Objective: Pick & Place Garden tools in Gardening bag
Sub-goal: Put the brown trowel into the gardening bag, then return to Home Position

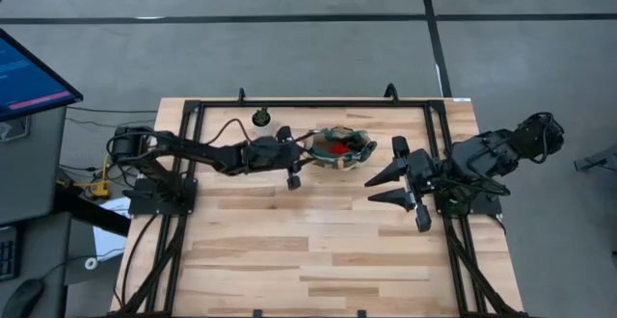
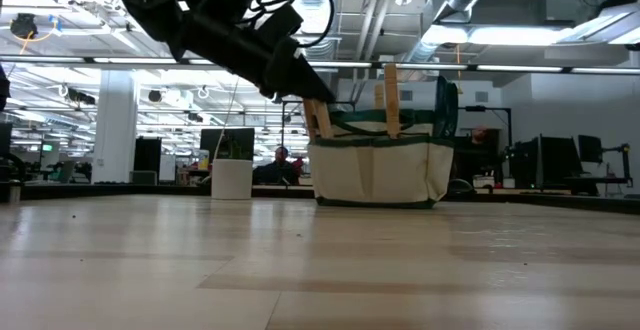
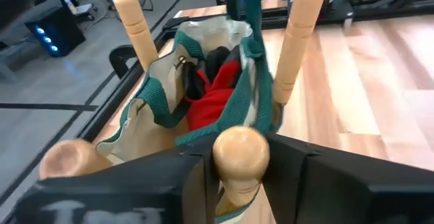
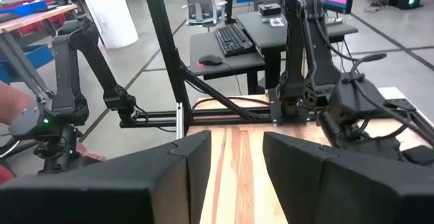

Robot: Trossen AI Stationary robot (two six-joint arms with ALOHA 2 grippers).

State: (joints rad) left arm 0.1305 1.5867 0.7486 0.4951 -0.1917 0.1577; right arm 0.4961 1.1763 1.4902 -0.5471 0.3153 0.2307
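Seen from overhead, the gardening bag (image 1: pixel 339 148) sits in the upper middle of the frame on the wooden table (image 1: pixel 318 251), a small round shape with green trim and red showing inside. The left gripper (image 1: pixel 292 159) reaches to the bag's left edge, while the right gripper (image 1: pixel 393 184) waits right of centre, its fingers partly open and holding nothing.

The table-level view gives the bag (image 2: pixel 380 165) its side face instead: cream fabric walls with a green band and green handle loop, standing upright right of centre. Tan wooden handles (image 2: pixel 390 98) of garden tools rise above its rim. A small white pot (image 2: pixel 232 178) stands to its left.

The left wrist view looks into the bag (image 3: pixel 203 88): green-edged pockets, red and black cloth, and two handles standing in the outer pockets, one at upper left (image 3: pixel 134 22) and one at upper right (image 3: pixel 297 37). The left gripper (image 3: pixel 239 173) is clenched on a fourth rounded handle (image 3: pixel 240 157) at lower centre. A further handle knob (image 3: pixel 68 160) shows at lower left. No readable writing appears on the bag.
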